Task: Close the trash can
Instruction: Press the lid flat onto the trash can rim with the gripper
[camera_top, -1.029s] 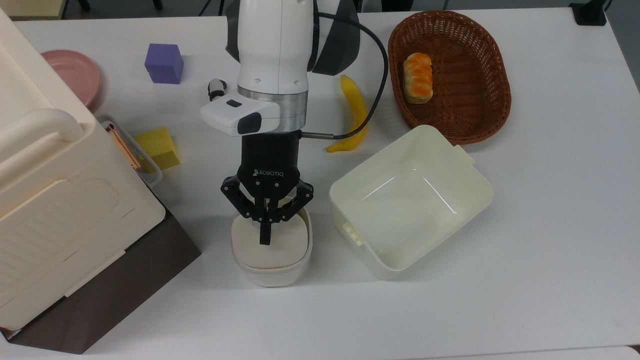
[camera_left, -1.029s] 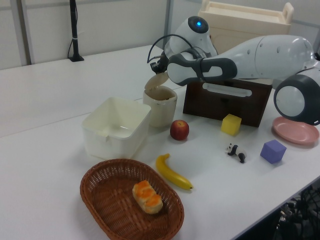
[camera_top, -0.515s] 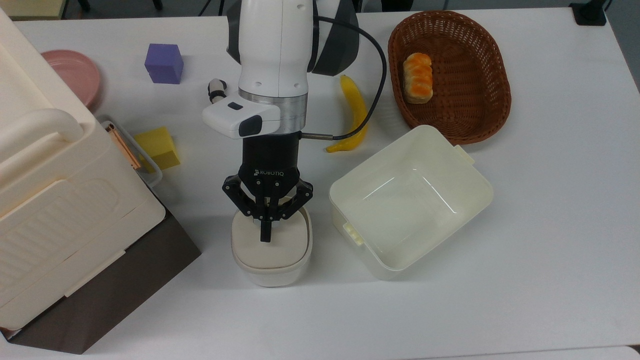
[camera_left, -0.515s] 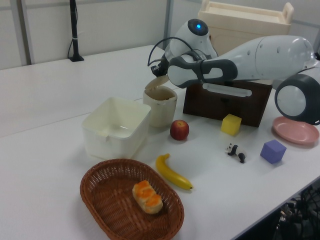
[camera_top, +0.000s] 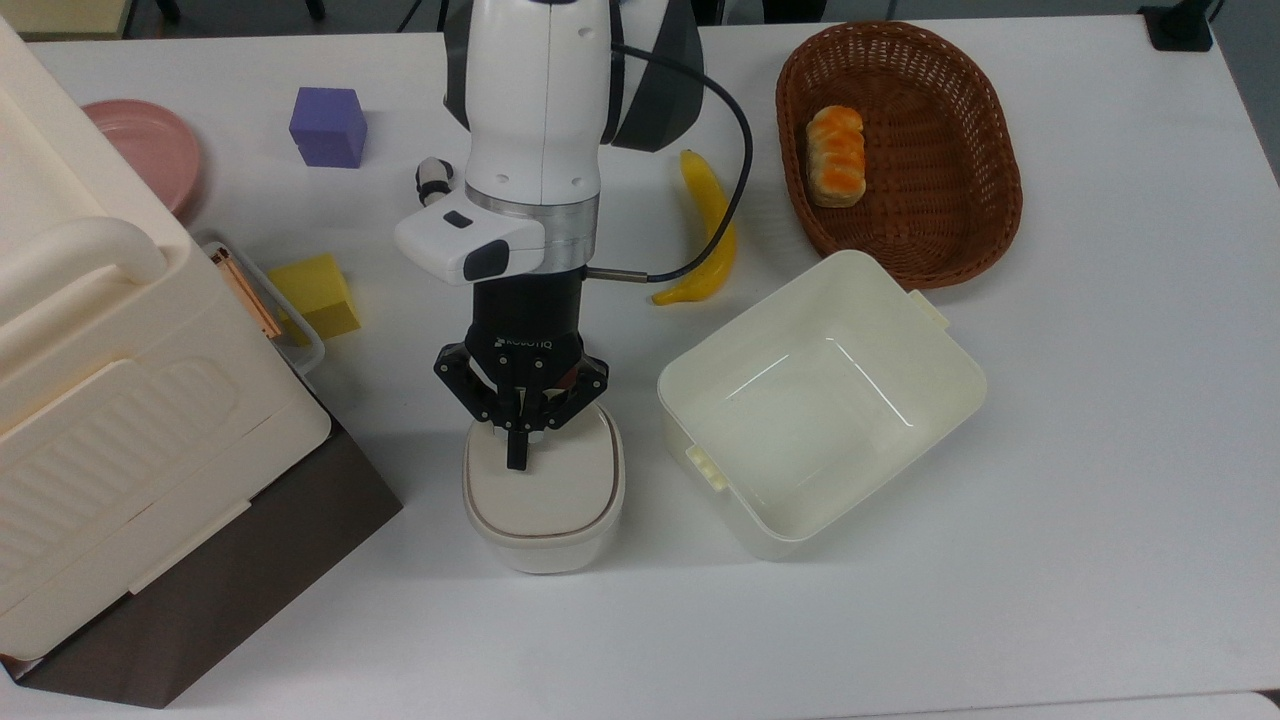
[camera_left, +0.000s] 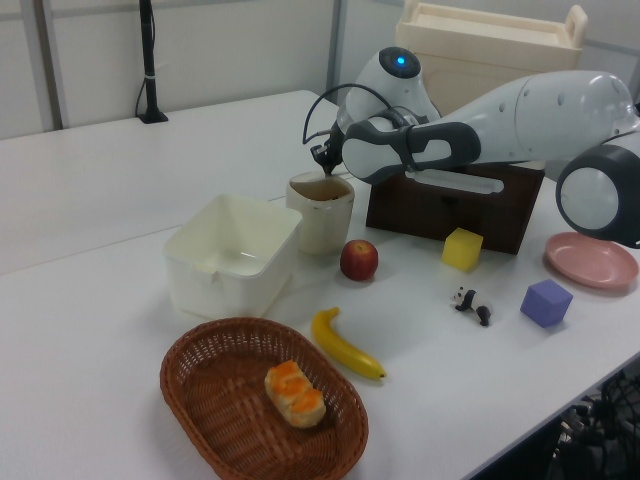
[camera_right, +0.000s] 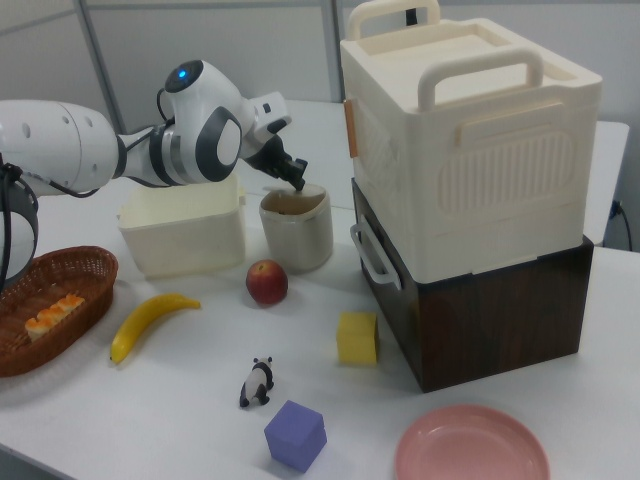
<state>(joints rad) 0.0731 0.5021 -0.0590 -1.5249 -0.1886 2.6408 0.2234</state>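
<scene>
1. Your gripper (camera_top: 516, 455) points down at the trash can (camera_top: 543, 500), its 2 black fingers pressed together with nothing between them, their tips on or just above the beige lid (camera_top: 545, 485) near its raised free edge.
2. In the top view, the lid is still tilted partly open over the bin, directly under the gripper; most of it extends past the fingertips toward the bottom edge of the top view.
3. In the left view, the gripper (camera_left: 325, 172) sits at the top rim of the trash can (camera_left: 321, 213); a red apple (camera_left: 359, 259) rests just beside the bin on the side nearer the camera.
4. To the top view's right of the gripper sits a larger open cream tub (camera_top: 820, 400), close beside the trash can but apart from it.
5. To the top view's left of the gripper stands a big cream box with a handle (camera_top: 110, 370) on a dark brown base (camera_top: 250, 560).
6. Behind the gripper, beside the arm, lie a banana (camera_top: 708, 225), a yellow block (camera_top: 315, 293), a purple cube (camera_top: 328, 126) and a small panda figure (camera_top: 433, 178).
7. Farther off are a wicker basket (camera_top: 960, 210) holding bread (camera_top: 836, 155), and a pink plate (camera_top: 150, 150).
</scene>
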